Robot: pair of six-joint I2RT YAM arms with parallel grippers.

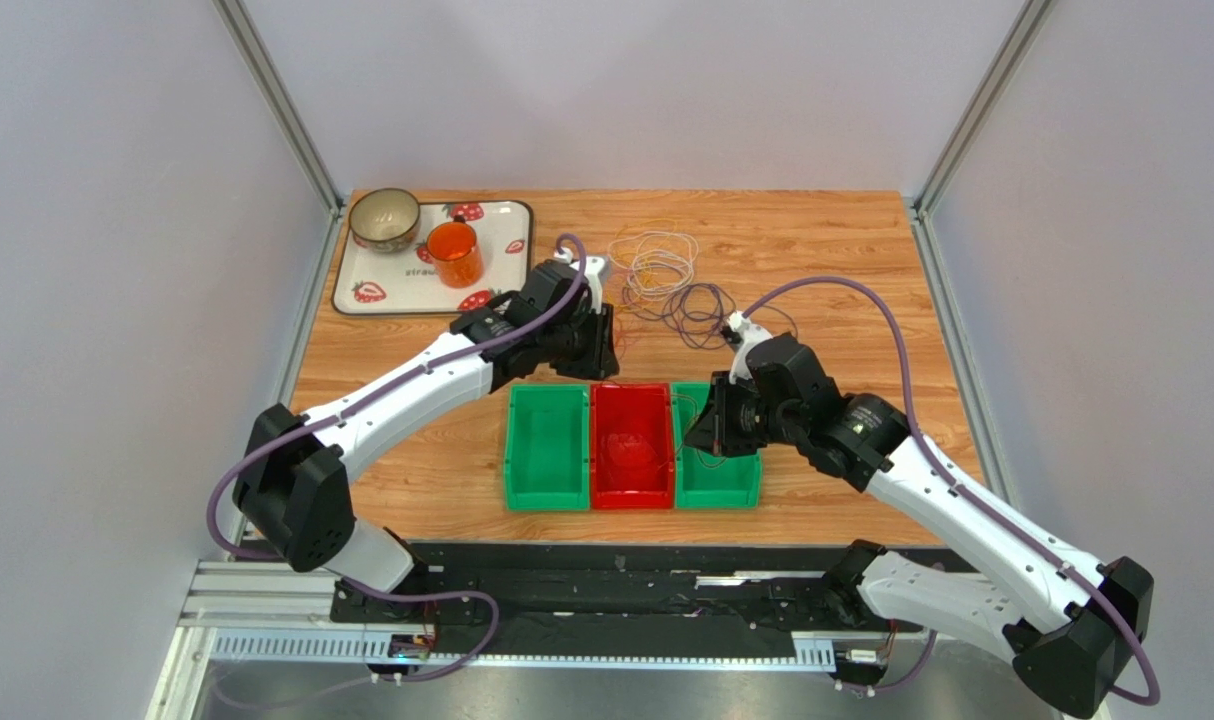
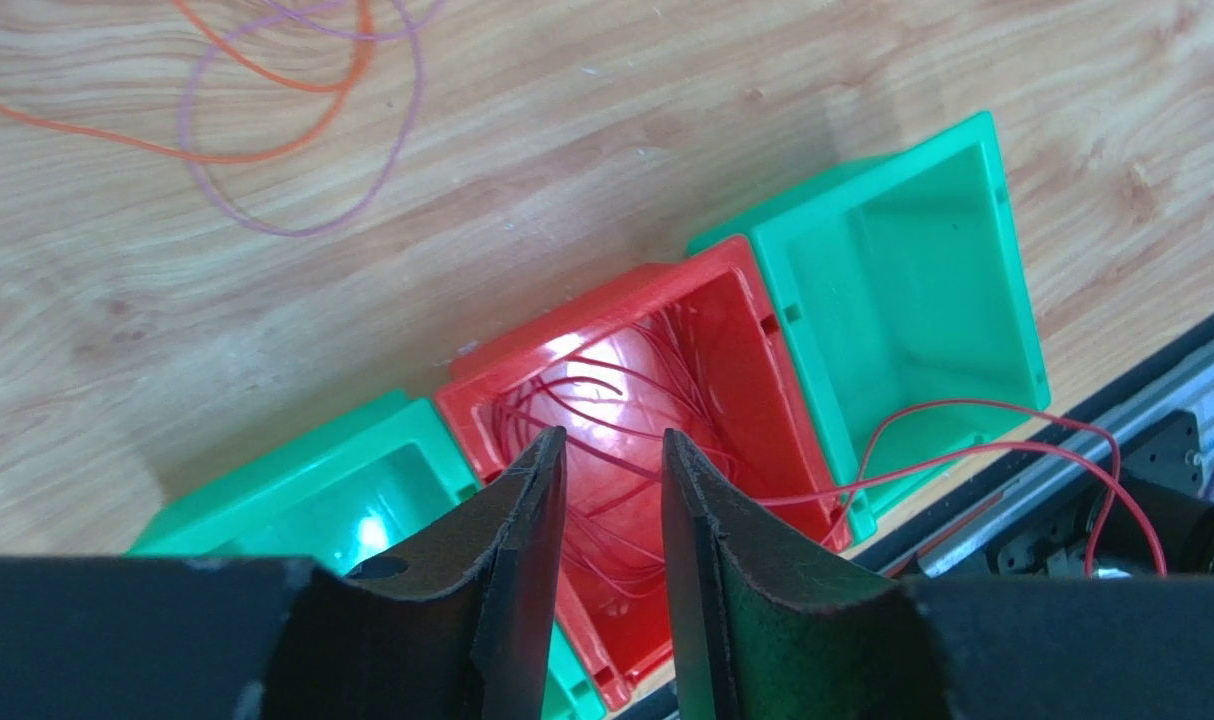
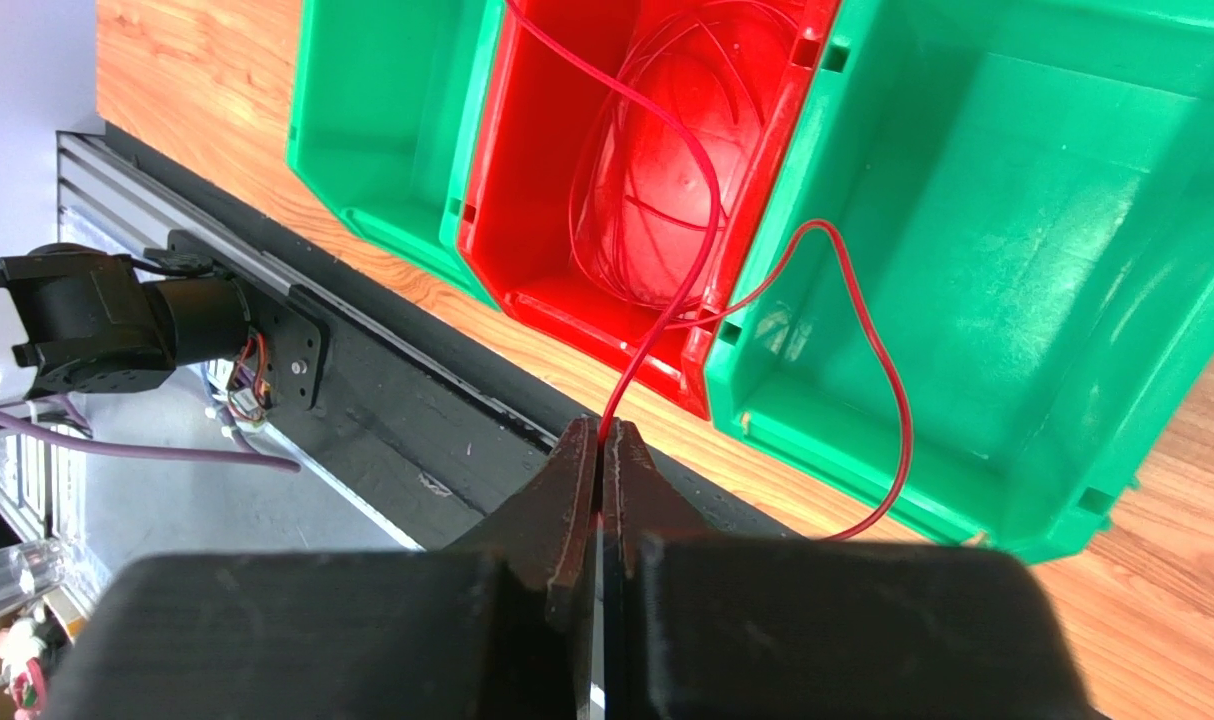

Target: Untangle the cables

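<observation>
Now right pincer (image 3: 600, 450) clamped shut on red cable (image 3: 688, 180), slack trailing into red bin (image 3: 516, 150); left pincer (image 2: 610, 450) part open, empty. Other cables (image 1: 673, 285) tangled on desk (image 1: 418, 450), bin's 12 o'clock. Lower slowly, feed loop inside before release.

tray (image 1: 502, 249) lettering (tiny), partly readable: "straw…"

The wooden table (image 1: 854, 255) carries a white strawberry-print tray (image 1: 508, 240) at its far left corner and loose cables (image 1: 673, 285) looped near the far middle. Nearer the front, three bins touch in a row: left green bin (image 1: 546, 447), red bin (image 1: 631, 450), right green bin (image 1: 721, 480).
</observation>
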